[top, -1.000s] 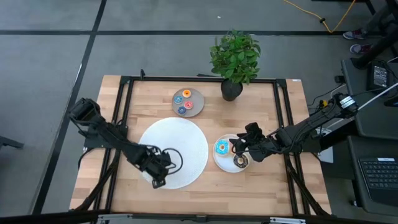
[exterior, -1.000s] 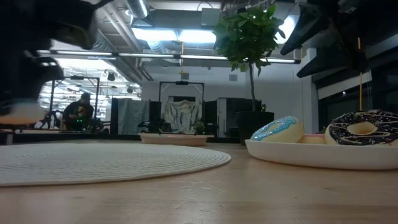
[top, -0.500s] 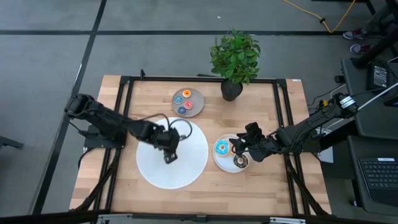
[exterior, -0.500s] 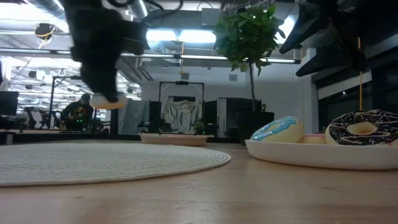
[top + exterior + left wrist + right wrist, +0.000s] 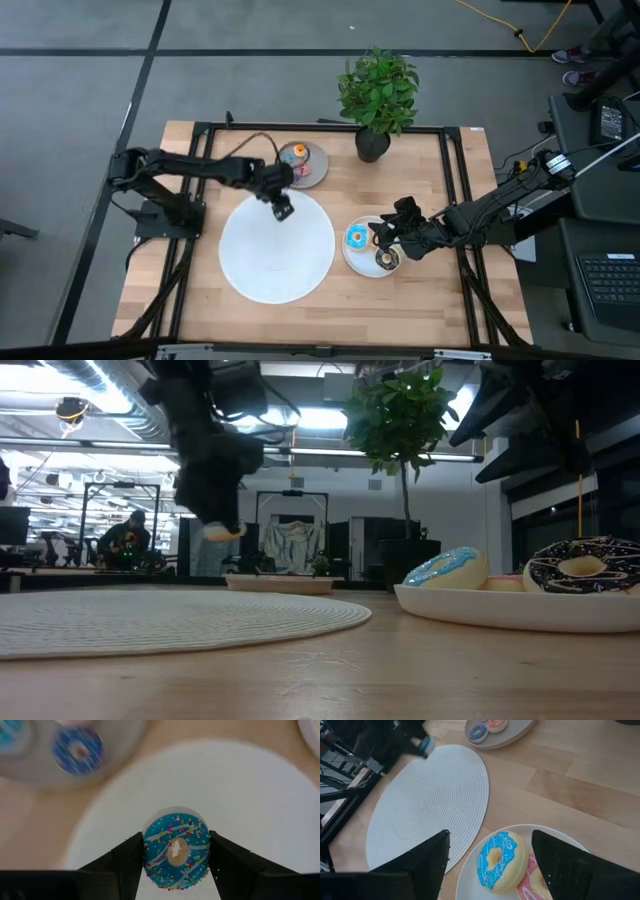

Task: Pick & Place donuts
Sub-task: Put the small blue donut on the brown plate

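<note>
My left gripper (image 5: 281, 208) hangs over the far edge of the large white disc (image 5: 275, 250), near the grey plate (image 5: 303, 163), and is shut on a tiny teal sprinkled donut (image 5: 176, 851). Orange, red-pink and dark blue tiny donuts (image 5: 295, 164) lie on that grey plate. My right gripper (image 5: 385, 236) is open above the white plate (image 5: 349, 262). On this plate are the blue donut (image 5: 497, 860), the chocolate donut (image 5: 387, 261) and a pink donut (image 5: 532, 882), which is partly hidden. My left gripper pinches the teal donut between its two fingers (image 5: 131, 862), one on each side of the outer rim (image 5: 150, 851). The fingers come from above, pointing down. The donut is lifted clear over the white disc with its iced face up, and it sits at the fingers' free ends (image 5: 222, 532).
A potted plant (image 5: 378, 95) stands at the table's far edge, right of the grey plate. Black frame rails (image 5: 195, 200) run along the table's left and right sides. Bare wood (image 5: 400, 165) lies between the grey plate and the white plate.
My left gripper has carried the teal donut from the white disc's near edge across it toward the far edge and the grey plate, staying shut on it. The right arm has kept still.
</note>
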### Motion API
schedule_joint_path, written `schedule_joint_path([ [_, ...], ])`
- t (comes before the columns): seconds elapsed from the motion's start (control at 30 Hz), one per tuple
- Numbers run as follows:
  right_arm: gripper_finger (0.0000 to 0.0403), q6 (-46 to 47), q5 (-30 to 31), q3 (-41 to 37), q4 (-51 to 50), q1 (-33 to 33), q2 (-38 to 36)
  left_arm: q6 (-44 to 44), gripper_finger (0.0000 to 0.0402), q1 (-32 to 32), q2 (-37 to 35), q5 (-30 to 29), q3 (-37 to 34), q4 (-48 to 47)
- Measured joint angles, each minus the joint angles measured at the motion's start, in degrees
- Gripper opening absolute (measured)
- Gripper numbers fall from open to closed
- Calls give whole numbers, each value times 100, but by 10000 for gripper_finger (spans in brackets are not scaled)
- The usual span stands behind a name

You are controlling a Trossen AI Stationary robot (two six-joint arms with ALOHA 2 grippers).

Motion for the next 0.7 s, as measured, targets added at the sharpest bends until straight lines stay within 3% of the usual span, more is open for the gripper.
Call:
schedule_joint_path([
  [0.3, 283, 6, 24, 0, -1, 2, 0, 1158, 198, 1046, 494, -6, 746, 141],
  [0.7, 283, 49, 116, 0, 108, 1, 0, 2090, 198, 1848, 2091, -55, 2133, 421],
])
